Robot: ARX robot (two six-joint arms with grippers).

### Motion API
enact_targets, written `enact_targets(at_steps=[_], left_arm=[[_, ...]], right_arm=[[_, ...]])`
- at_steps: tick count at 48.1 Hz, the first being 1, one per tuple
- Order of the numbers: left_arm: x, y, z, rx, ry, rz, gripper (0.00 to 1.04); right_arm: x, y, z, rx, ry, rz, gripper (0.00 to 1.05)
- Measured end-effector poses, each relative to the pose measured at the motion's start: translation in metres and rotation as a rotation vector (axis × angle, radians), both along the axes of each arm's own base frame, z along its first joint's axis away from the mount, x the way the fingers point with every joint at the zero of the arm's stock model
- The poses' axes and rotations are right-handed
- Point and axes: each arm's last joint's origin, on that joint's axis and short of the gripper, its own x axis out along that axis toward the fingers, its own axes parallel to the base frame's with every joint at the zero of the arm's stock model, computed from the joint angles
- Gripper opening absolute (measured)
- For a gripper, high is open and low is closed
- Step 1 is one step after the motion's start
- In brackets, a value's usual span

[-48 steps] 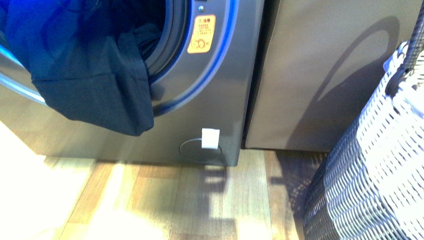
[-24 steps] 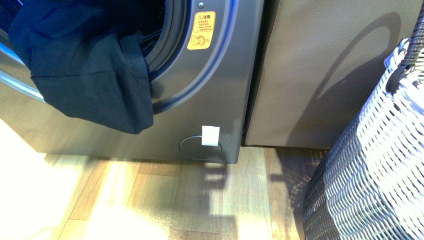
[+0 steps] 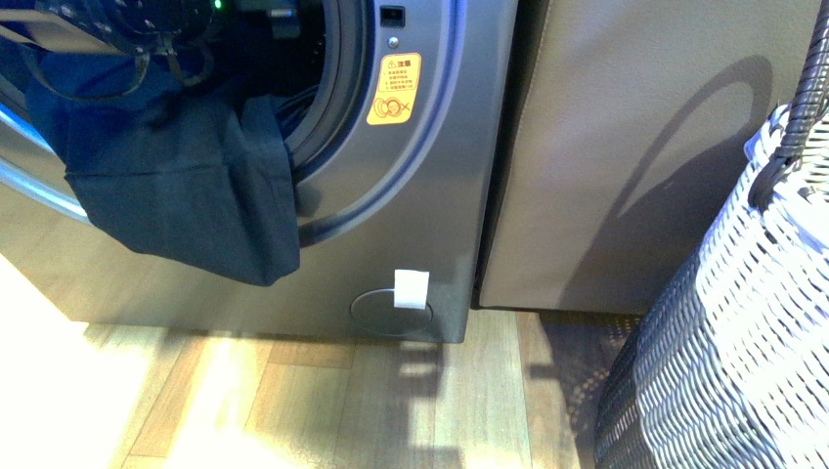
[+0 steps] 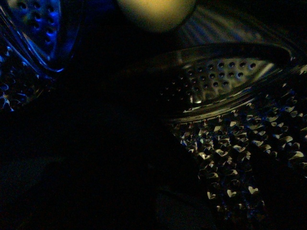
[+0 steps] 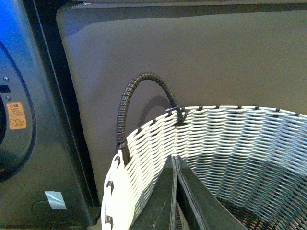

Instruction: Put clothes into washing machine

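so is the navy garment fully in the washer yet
Only partly in: the front view shows a fold of the clothes hanging out over the porthole rim of the washing machine.

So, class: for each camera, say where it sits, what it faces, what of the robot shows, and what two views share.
Front view: on the robot's body, angled down at the washing machine, the clothes draped over its porthole rim, and the basket; the left arm shows at the opening.
Left wrist view: inside the drum, dim, facing its perforated wall; no gripper discernible.
Right wrist view: above the basket, looking in; the right gripper shows, jaws together.
Shared: front and right wrist views both show the orange sticker and basket.
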Motion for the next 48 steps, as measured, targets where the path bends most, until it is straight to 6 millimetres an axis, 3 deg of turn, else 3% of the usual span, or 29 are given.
enact_targets(at_steps=[11, 48], left_arm=[[-0.029, -0.001, 0.001, -0.009, -0.008, -0.011, 0.98], [-0.096, -0.005, 0.01, -0.014, -0.02, -0.066, 0.98]], right_arm=[[0.0, 0.0, 0.0, 0.0, 0.0, 0.0, 0.02], [0.0, 0.0, 0.0, 0.0, 0.0, 0.0, 0.02]])
